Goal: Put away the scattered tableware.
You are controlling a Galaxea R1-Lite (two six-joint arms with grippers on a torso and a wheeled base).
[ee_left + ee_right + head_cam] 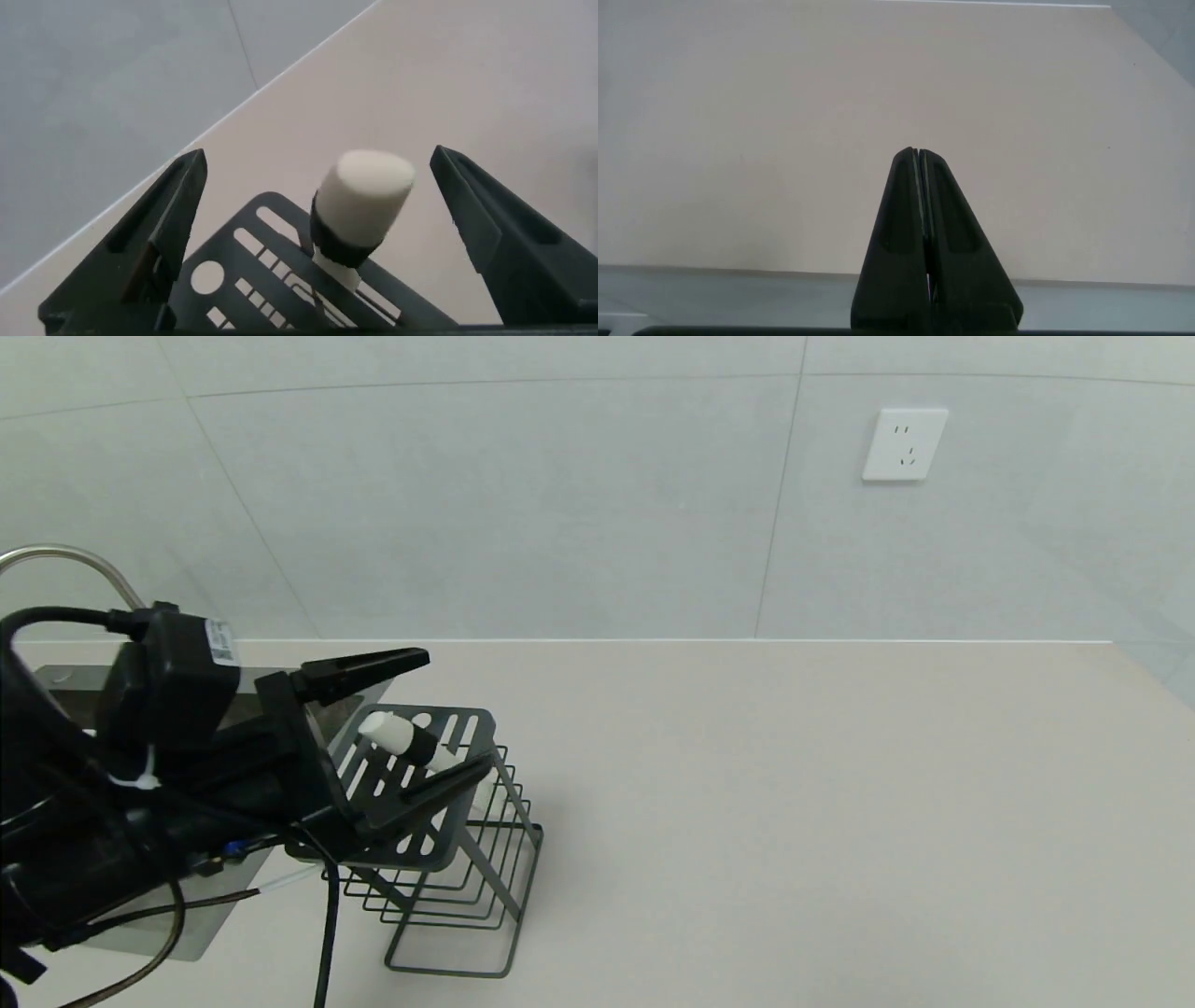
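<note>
Utensil in the rack looks light, stiff, slick; spread left end effector flanks its handle, the likely grip point.

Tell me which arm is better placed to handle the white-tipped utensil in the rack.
Left, probably. The left gripper is open with the utensil handle between its fingers at the rack; the right gripper is shut over the counter.

1. Utensil: only a white handle end with a black band shows above the rack. The working end is hidden inside, so its type cannot be told.
2. Rack: near-left portion is covered by the left arm.
3. Faucet: cut off at the left picture edge.
</note>
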